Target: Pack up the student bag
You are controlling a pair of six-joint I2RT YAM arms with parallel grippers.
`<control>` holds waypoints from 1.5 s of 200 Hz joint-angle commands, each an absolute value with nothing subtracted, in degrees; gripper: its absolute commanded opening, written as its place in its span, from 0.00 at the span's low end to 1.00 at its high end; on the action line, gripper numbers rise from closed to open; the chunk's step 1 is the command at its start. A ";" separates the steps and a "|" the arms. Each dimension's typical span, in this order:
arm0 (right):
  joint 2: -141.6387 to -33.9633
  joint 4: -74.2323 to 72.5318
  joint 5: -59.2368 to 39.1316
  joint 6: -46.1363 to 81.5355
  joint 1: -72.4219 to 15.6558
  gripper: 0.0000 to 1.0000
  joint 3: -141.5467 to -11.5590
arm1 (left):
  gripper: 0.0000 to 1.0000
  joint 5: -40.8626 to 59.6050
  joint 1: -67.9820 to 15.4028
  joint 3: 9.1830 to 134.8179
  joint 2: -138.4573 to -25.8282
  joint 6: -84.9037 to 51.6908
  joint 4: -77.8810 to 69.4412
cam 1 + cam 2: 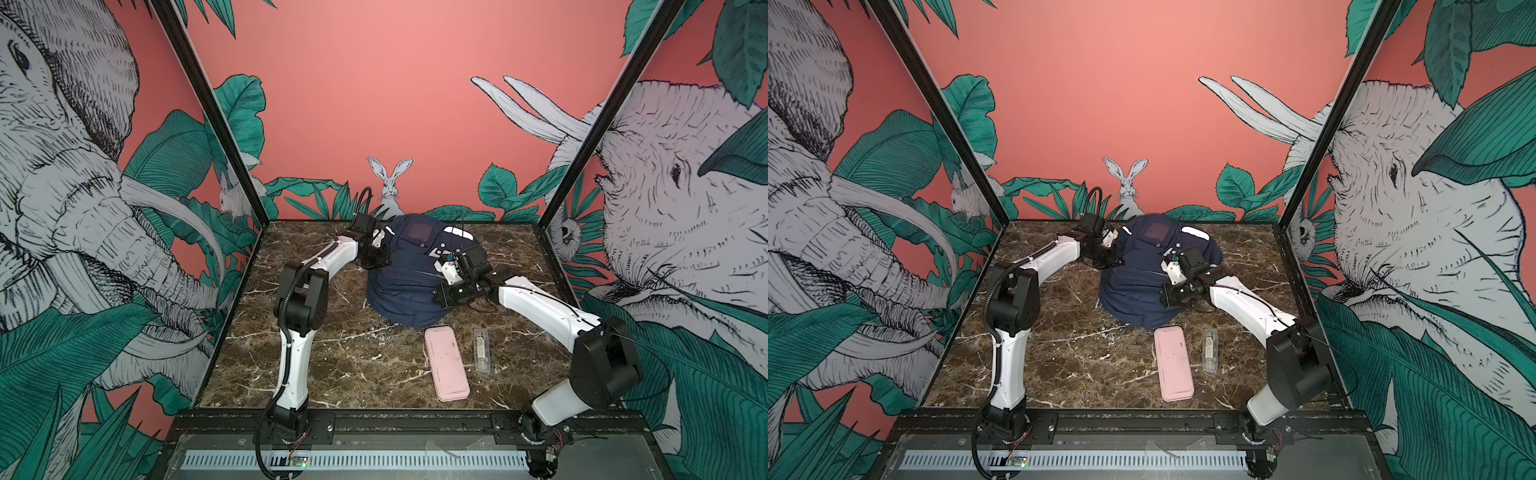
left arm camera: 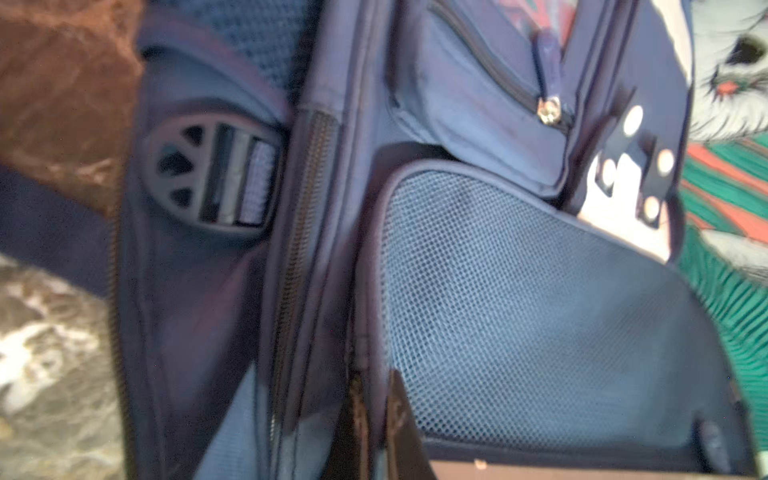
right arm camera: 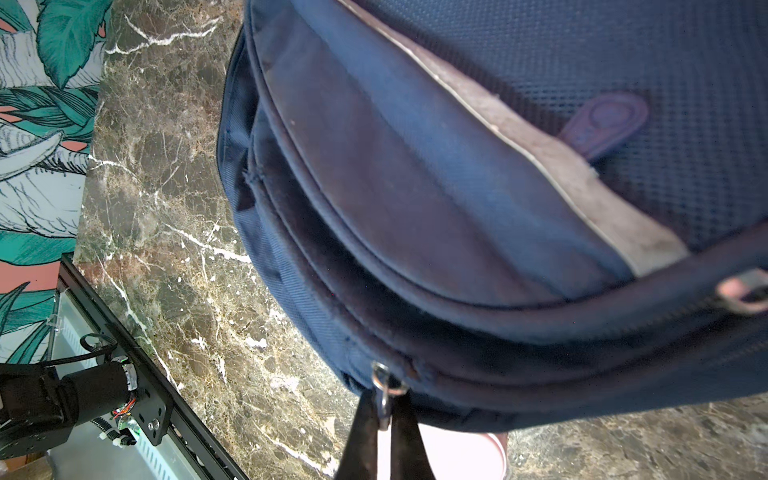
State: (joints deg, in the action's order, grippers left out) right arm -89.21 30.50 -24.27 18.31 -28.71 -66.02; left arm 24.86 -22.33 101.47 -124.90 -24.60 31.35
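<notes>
The right tool (image 3: 383,405) pinches a metal zipper pull (image 3: 380,374) on the student bag (image 1: 409,286). The left tool (image 2: 376,407) is pressed together on the bag's side seam, beside its mesh pocket (image 2: 540,311). The bag lies at the back middle of the desk (image 1: 353,365).

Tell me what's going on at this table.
Two robot arms are working on the student bag, which lies on the marble table. The right gripper is pinched on a zipper pull. The left gripper is shut on the bag's side by the mesh pocket. A pink case and a clear packet lie unpacked in front.
</notes>
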 commanded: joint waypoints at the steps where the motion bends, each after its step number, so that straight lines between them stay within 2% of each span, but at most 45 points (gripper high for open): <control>1: -89.91 30.98 -25.66 17.19 -28.67 0.00 -67.72 | 0.00 24.90 -21.60 97.59 -119.47 -27.84 28.64; 78: -90.14 31.12 -24.76 18.22 -34.85 0.00 -65.91 | 0.00 19.40 -19.42 75.05 -103.58 -45.01 5.10; 129: -98.09 31.97 -24.52 18.12 -40.37 0.00 -72.82 | 0.00 18.55 -19.42 66.05 -98.01 -55.20 -7.86; 183: -107.85 26.38 -26.79 23.90 -44.57 0.00 -84.50 | 0.00 17.61 -19.68 64.58 -93.78 -56.75 -8.23; 229: -117.65 26.09 -27.55 27.14 -45.97 0.00 -97.23 | 0.00 9.55 -18.89 56.47 -86.78 -58.48 -9.67; 262: -117.25 27.84 -25.95 25.40 -43.46 0.00 -96.25 | 0.00 -1.58 -19.61 46.24 -77.37 -62.66 -9.16; 300: -112.39 28.51 -23.92 22.75 -39.59 0.00 -89.24 | 0.00 -6.42 -23.79 44.38 -75.02 -64.36 -8.00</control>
State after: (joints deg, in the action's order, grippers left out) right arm -116.25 28.64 -29.63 24.56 -44.51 -92.97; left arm -0.16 -21.10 44.58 -78.37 -61.17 -6.09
